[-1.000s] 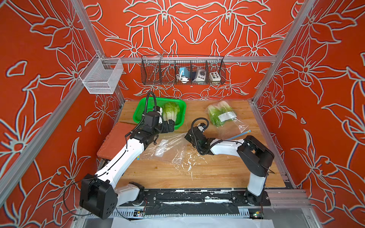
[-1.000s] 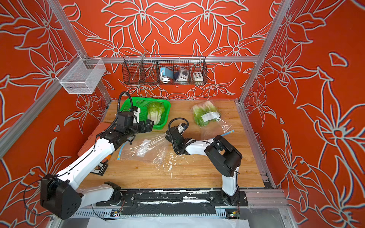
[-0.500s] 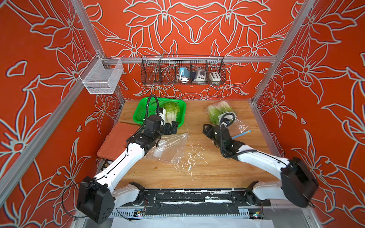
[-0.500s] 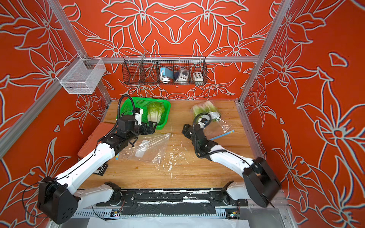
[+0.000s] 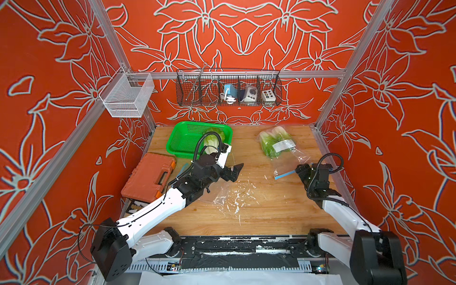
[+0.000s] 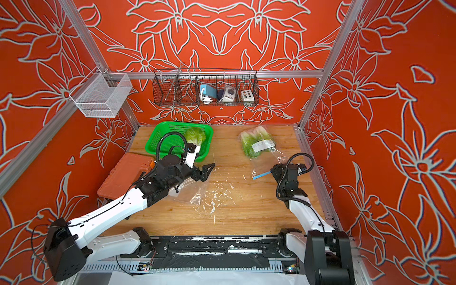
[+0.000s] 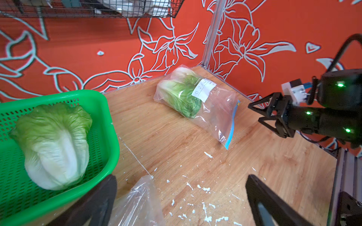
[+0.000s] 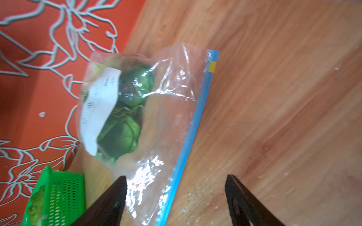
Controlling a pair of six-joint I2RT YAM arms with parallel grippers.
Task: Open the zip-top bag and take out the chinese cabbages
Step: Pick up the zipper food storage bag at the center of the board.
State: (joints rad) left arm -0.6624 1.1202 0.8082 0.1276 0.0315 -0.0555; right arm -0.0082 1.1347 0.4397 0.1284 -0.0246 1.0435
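Whereas a second earlier the right gripper [image 8: 176,177] sat nearly shut at table centre, we found it at 3 o'clock, jaws apart, just short of the zip edge [image 5: 283,174] of the bag [image 5: 287,154]. Left gripper [image 5: 234,171]: wide, empty. Cabbages [image 5: 270,145] lay bagged at 1 o'clock; a third cabbage [image 6: 195,135] lay in the basket [image 5: 180,140], 11 o'clock. Closing the right jaws, we judged, came next.

We see a green mesh basket [image 5: 183,139] at eleven o'clock on the tabletop [image 5: 271,212], an orange tool case [image 5: 148,177] at nine o'clock beside its edge, and a black wire rack [image 5: 228,87] on the wall at twelve.
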